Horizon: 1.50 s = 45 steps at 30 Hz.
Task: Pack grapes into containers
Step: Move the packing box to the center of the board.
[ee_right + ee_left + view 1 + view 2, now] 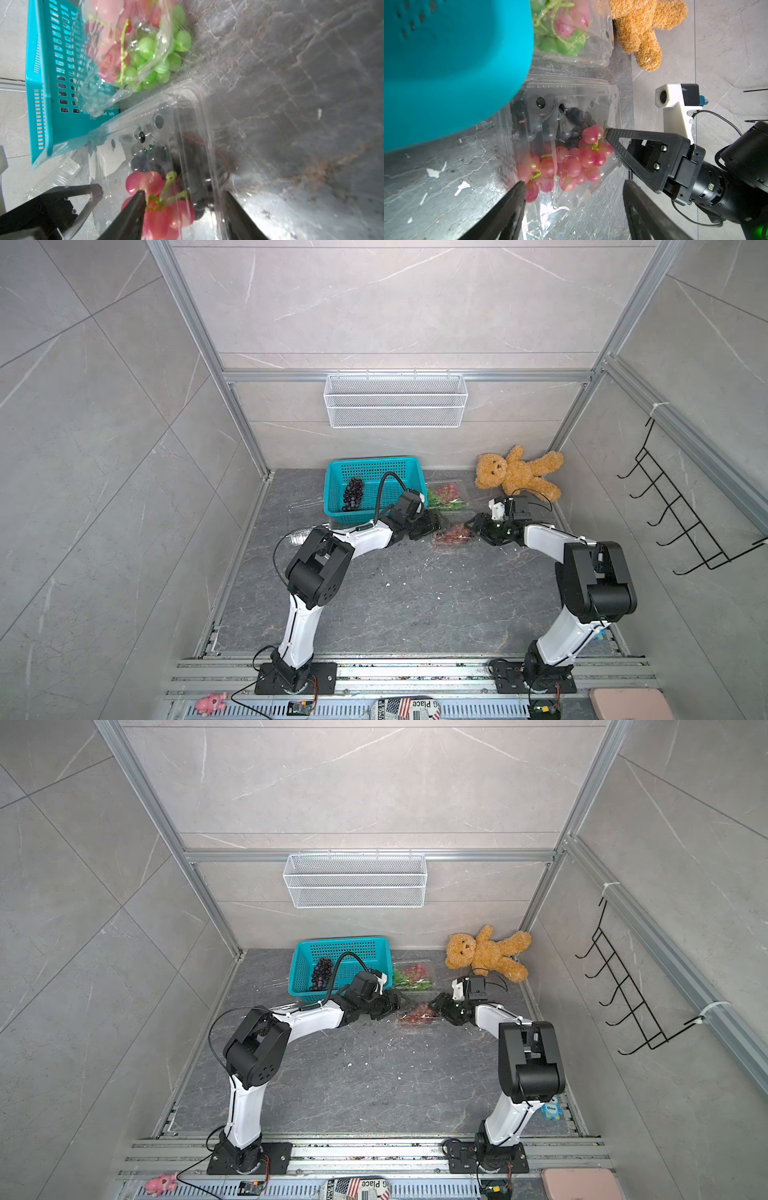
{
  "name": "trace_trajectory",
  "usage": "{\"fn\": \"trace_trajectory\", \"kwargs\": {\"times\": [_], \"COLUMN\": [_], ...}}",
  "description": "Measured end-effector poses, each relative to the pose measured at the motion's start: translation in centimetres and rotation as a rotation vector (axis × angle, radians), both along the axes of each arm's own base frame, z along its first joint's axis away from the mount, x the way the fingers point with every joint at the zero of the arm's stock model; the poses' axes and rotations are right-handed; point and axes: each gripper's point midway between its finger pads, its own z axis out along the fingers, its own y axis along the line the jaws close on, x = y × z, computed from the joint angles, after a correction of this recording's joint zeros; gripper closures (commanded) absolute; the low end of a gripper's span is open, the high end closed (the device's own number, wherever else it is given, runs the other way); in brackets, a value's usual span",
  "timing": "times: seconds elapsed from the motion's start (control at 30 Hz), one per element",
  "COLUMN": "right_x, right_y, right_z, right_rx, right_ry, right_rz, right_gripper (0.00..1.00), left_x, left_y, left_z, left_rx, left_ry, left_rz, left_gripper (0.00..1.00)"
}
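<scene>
The nearer clear container [451, 540] holds reddish-pink grapes [571, 164] and dark grapes [577, 118]. My left gripper [573, 182] is open at one end of it, with one finger [517, 199] beside a pink berry. My right gripper [185, 192] is open at the opposite end. Its jaws straddle the pink grapes [164, 216] and the container's side wall, and one finger [135, 209] touches the bunch. A second container [446, 497] behind holds pink and green grapes [158, 54]. A dark bunch [353, 493] lies in the teal basket [409, 466].
A third clear ribbed container [62, 172] lies left of the basket. A brown teddy bear [515, 475] sits at the back right. A white wire basket [395, 400] hangs on the rear wall, and black hooks [673, 506] on the right wall.
</scene>
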Motion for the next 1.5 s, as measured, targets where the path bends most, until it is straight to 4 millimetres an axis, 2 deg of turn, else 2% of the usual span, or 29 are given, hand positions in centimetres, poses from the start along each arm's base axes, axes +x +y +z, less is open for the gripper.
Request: {"fn": "trace_trajectory", "kwargs": {"times": [0.37,0.6,0.97,1.5], "right_x": [1.4,1.9,2.7,3.9], "right_y": [0.6,0.9,0.6,-0.1], "right_z": [0.0,0.0,0.1,0.2], "right_rx": [0.006,0.015,0.0,-0.003], "right_ry": [-0.006,-0.002,-0.005,-0.004], "right_rz": [0.012,0.01,-0.009,-0.026], "right_gripper": [0.41,0.42,0.42,0.41], "left_x": [2.2,3.9,5.3,5.5], "left_y": [1.3,1.4,0.8,0.4], "left_z": [-0.3,-0.1,-0.1,0.0], "left_rx": [-0.004,-0.018,-0.029,-0.043], "left_ry": [0.021,0.018,0.015,0.02], "left_rz": [0.028,0.037,0.036,0.024], "left_gripper": [0.24,0.24,0.23,0.23]}}
